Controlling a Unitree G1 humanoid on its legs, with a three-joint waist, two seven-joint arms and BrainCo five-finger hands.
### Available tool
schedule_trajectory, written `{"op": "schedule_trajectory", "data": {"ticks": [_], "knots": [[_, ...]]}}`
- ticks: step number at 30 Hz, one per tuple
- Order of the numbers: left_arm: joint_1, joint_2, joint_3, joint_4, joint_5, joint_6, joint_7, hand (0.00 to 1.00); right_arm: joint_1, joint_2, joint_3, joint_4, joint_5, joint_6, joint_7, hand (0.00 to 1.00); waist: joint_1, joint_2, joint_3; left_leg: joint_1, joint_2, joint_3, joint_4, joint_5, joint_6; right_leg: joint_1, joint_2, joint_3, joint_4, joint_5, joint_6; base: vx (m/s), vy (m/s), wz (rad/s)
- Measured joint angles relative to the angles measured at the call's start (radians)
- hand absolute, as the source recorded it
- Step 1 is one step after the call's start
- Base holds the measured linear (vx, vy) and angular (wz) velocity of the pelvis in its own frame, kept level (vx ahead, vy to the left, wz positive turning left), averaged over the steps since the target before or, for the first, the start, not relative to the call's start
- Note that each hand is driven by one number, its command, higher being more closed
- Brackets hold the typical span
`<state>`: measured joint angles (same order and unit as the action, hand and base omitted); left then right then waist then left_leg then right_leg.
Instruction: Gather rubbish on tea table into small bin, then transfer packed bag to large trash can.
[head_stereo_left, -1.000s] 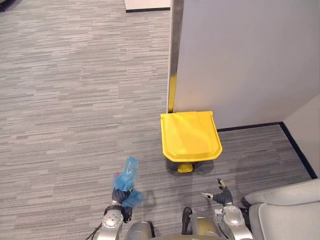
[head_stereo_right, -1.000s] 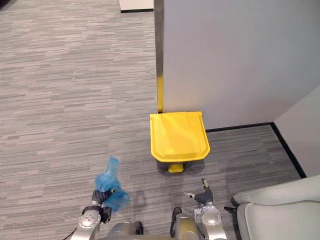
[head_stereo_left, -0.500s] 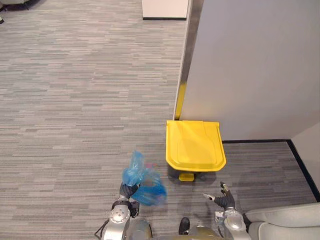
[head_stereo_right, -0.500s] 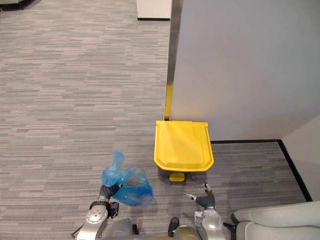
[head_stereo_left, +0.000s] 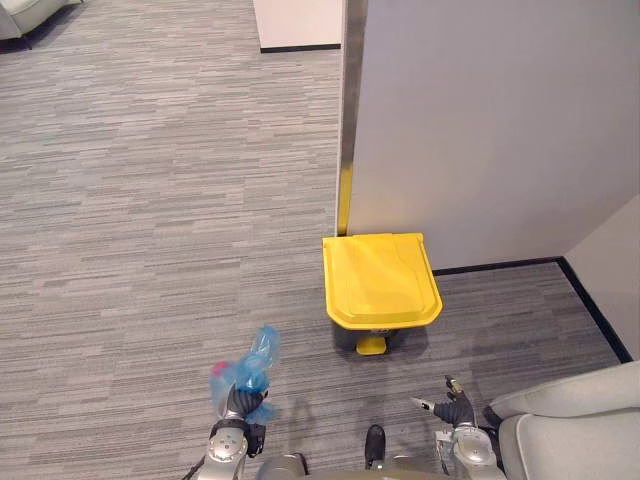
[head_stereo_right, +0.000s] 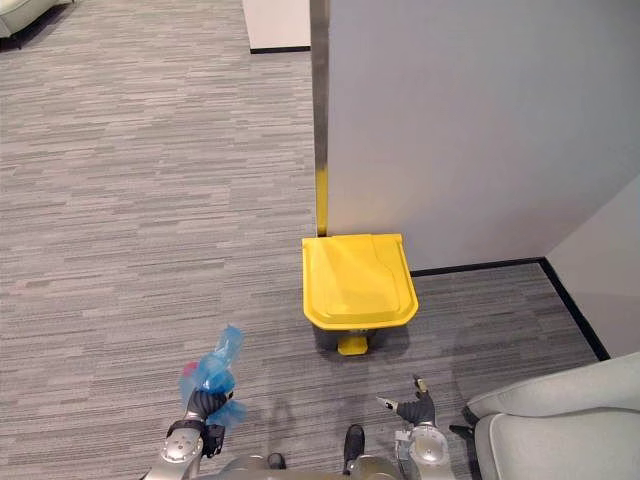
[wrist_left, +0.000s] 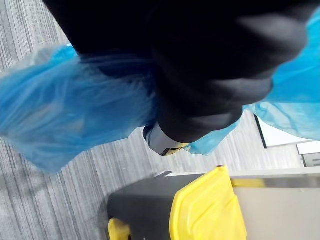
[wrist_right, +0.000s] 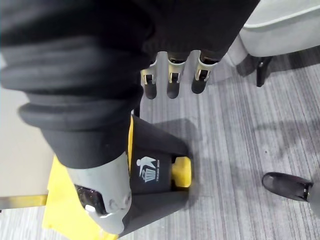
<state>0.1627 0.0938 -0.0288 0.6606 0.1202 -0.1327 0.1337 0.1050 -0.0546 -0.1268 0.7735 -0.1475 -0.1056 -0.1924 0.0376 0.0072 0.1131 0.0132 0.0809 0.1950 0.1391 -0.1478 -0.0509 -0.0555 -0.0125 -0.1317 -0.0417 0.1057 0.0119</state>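
Gripping a crumpled blue plastic bag (head_stereo_left: 250, 368) by its bunched neck, the left hand (head_stereo_left: 237, 408) sat with its fingers curled round the film in the left eye view; the bag stood up just ahead of that hand. A dark pedal bin with a yellow lid (head_stereo_left: 380, 280) stood farther ahead, off toward the right hand's side, well apart from the bag, its lid shut and its back near a grey partition wall (head_stereo_left: 480, 120). The right hand (head_stereo_left: 448, 403) hung empty beside a pale grey armchair (head_stereo_left: 570, 420).

In the left wrist view, blue film billowed on both sides of the hand's cover, with the bin beyond it.

In the right wrist view, straight, relaxed fingers (wrist_right: 171, 82) held nothing; the bin's yellow pedal (wrist_right: 182, 170) lay past them on grey striped carpet (wrist_right: 235, 140).
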Motion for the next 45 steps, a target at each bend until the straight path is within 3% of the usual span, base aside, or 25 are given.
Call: {"op": "schedule_trajectory", "data": {"ticks": [10, 14, 18, 20, 22, 24, 26, 27, 29, 31, 33, 35, 37, 45], "knots": [[0.014, 0.000, 0.014, 0.000, -0.001, 0.000, 0.000, 1.00, -0.037, -0.030, 0.001, 0.036, 0.000, 0.000, 0.000, 0.00, 0.000, -0.016, -0.013, 0.010, -0.012, -0.002, -0.019, 0.007, 0.011, 0.009, 0.008, 0.008, -0.032, 0.018, -0.004, 0.02, 0.009, -0.02], [0.015, 0.001, 0.044, -0.001, -0.002, 0.000, 0.002, 1.00, -0.078, -0.033, 0.007, 0.036, -0.001, 0.000, 0.000, 0.00, 0.005, -0.014, -0.012, 0.003, -0.005, 0.023, 0.027, -0.029, 0.025, -0.005, 0.012, 0.041, -0.005, 0.009, 0.006, 0.01, 0.041, -0.24], [0.018, -0.001, 0.059, -0.002, -0.004, 0.004, 0.003, 1.00, -0.120, -0.036, 0.012, 0.036, -0.001, 0.001, 0.000, 0.00, 0.007, -0.009, -0.003, -0.040, 0.009, 0.061, 0.148, -0.107, 0.037, -0.127, 0.003, 0.083, 0.240, -0.104, 0.025, -0.07, 0.067, -0.32], [0.013, 0.003, 0.074, -0.011, -0.004, 0.005, 0.007, 1.00, -0.115, -0.041, 0.011, 0.037, -0.002, 0.004, -0.001, 0.00, 0.000, -0.009, 0.023, -0.005, 0.000, 0.056, 0.155, -0.135, 0.072, -0.189, -0.043, 0.061, 0.423, -0.159, 0.059, -0.05, 0.086, 0.09], [0.013, 0.009, 0.066, -0.032, -0.009, 0.006, 0.019, 1.00, -0.111, -0.041, 0.010, 0.037, -0.002, 0.008, -0.001, 0.00, -0.002, 0.002, 0.052, 0.019, -0.001, 0.047, 0.170, -0.155, 0.080, -0.226, -0.064, -0.001, 0.471, -0.196, 0.053, -0.03, 0.087, 0.14], [0.005, 0.030, 0.063, -0.036, -0.011, 0.005, 0.022, 1.00, -0.112, -0.040, 0.008, 0.029, -0.002, 0.008, -0.002, 0.00, -0.001, -0.005, 0.067, 0.021, 0.000, 0.023, 0.218, -0.192, 0.082, -0.265, -0.085, -0.037, 0.412, -0.186, 0.063, 0.10, 0.025, 0.32], [-0.010, 0.041, 0.065, -0.037, -0.012, 0.005, 0.024, 1.00, -0.114, -0.040, 0.004, 0.026, -0.001, 0.008, -0.005, 0.00, 0.004, -0.026, 0.089, 0.028, 0.000, 0.018, 0.284, -0.231, 0.057, -0.276, -0.103, -0.091, 0.231, -0.117, 0.087, 0.21, -0.085, 0.39], [-0.010, 0.044, 0.066, -0.038, -0.012, 0.005, 0.025, 1.00, -0.117, -0.038, 0.004, 0.025, -0.002, 0.008, -0.006, 0.00, 0.008, -0.032, 0.095, 0.031, -0.001, 0.017, 0.311, -0.252, 0.041, -0.279, -0.104, -0.111, 0.205, -0.116, 0.085, 0.27, -0.148, 0.29], [-0.012, 0.040, 0.066, -0.032, -0.012, 0.007, 0.026, 1.00, -0.121, -0.036, 0.003, 0.020, -0.003, 0.015, -0.010, 0.00, 0.007, -0.025, 0.103, 0.067, 0.022, -0.001, 0.353, -0.303, 0.003, -0.263, -0.092, -0.112, 0.234, 0.033, 0.015, 0.30, -0.149, 0.09], [-0.034, 0.027, 0.061, -0.032, -0.011, 0.007, 0.025, 1.00, -0.121, -0.033, -0.003, -0.014, -0.003, 0.020, -0.010, 0.00, 0.004, -0.007, 0.117, 0.084, 0.037, -0.003, 0.332, -0.306, -0.006, -0.265, -0.072, -0.105, 0.253, 0.058, -0.019, 0.26, -0.077, -0.01], [-0.055, 0.023, 0.051, -0.026, -0.010, 0.008, 0.021, 1.00, -0.121, -0.031, -0.010, -0.014, -0.003, 0.024, -0.009, 0.00, 0.003, -0.004, 0.125, 0.109, 0.049, -0.020, 0.312, -0.291, -0.024, -0.267, -0.055, -0.098, 0.302, 0.029, -0.050, 0.23, -0.076, 0.01], [-0.075, 0.022, 0.024, -0.023, -0.005, 0.007, 0.020, 1.00, -0.105, -0.032, -0.057, -0.014, -0.003, 0.027, -0.010, 0.00, 0.000, -0.005, 0.125, 0.146, 0.047, -0.074, 0.301, -0.261, -0.026, -0.267, -0.069, -0.106, 0.404, -0.050, -0.043, 0.23, -0.088, 0.20], [-0.097, 0.017, 0.019, -0.023, 0.002, 0.006, 0.020, 1.00, -0.089, -0.031, -0.066, -0.014, -0.002, 0.030, -0.009, 0.00, -0.005, -0.006, 0.126, 0.150, 0.055, -0.098, 0.295, -0.250, -0.033, -0.268, -0.079, -0.129, 0.441, -0.087, -0.039, 0.20, -0.075, 0.32], [-0.100, -0.013, 0.019, -0.023, 0.001, 0.004, 0.019, 1.00, -0.081, 0.011, -0.062, -0.014, -0.001, 0.036, 0.000, 0.00, -0.001, -0.008, 0.115, 0.147, 0.094, -0.103, 0.246, -0.218, -0.081, -0.263, -0.041, -0.156, 0.391, -0.084, -0.054, 0.12, -0.024, 0.02]]}}
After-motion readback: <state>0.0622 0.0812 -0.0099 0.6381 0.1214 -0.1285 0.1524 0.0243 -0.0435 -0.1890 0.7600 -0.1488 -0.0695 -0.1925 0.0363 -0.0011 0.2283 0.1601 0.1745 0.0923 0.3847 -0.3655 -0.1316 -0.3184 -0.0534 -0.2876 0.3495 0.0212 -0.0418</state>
